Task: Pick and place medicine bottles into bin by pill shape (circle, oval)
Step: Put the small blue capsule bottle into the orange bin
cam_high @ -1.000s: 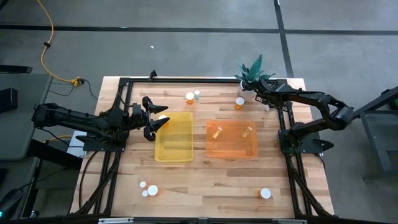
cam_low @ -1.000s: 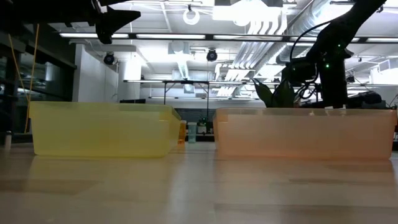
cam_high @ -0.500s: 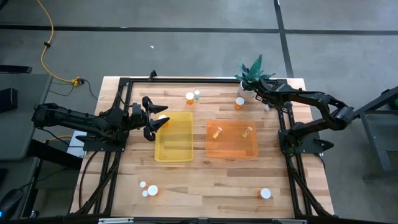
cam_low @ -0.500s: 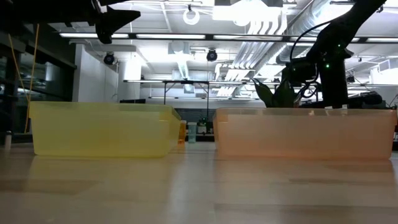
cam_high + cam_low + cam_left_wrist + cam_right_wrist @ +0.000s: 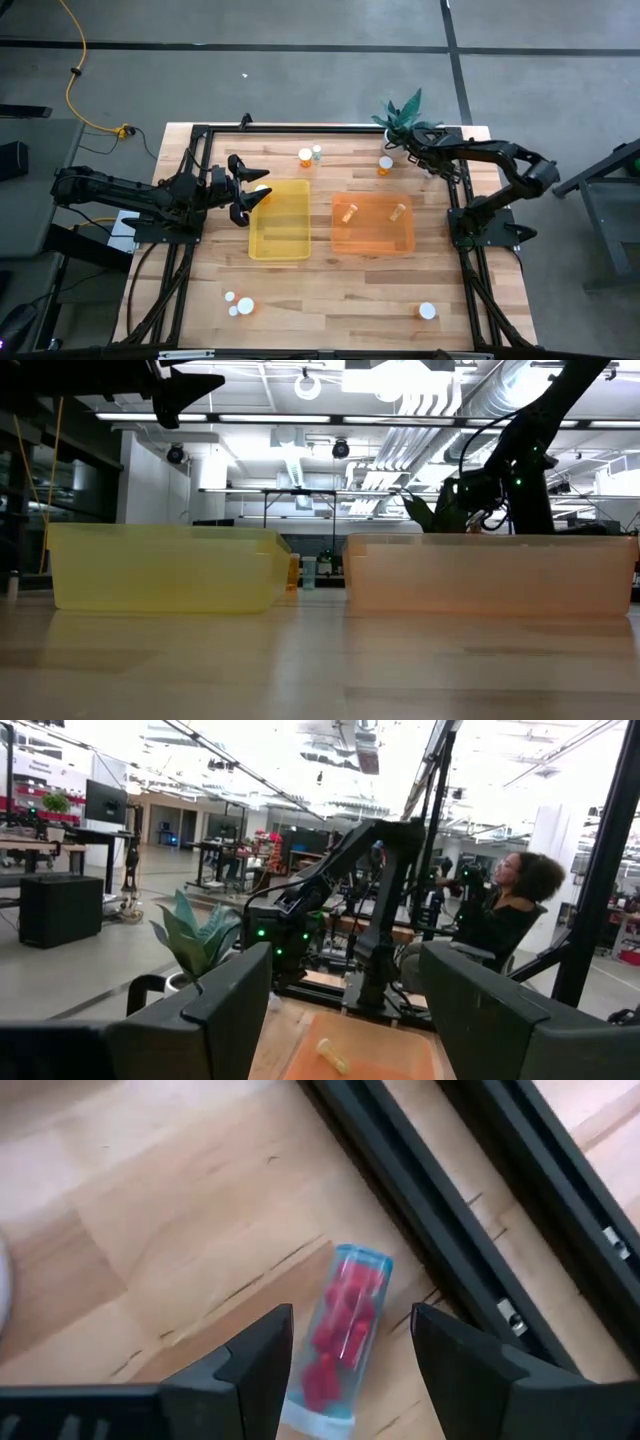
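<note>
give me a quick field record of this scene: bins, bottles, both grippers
yellow bin: one amber bottle inside
orange bin: two amber bottles lying inside
loose bottles: some along far edge, four near front edge
left gripper: open, holding nothing, at yellow bin's left rim
right gripper: open, fingers either side of a lying clear bottle of red pills near the plant

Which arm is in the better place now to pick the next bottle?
The right. Its pincer hangs open just above a clear bottle of red pills lying by the table's frame. The left pincer waits open at the yellow bin's edge.
</note>
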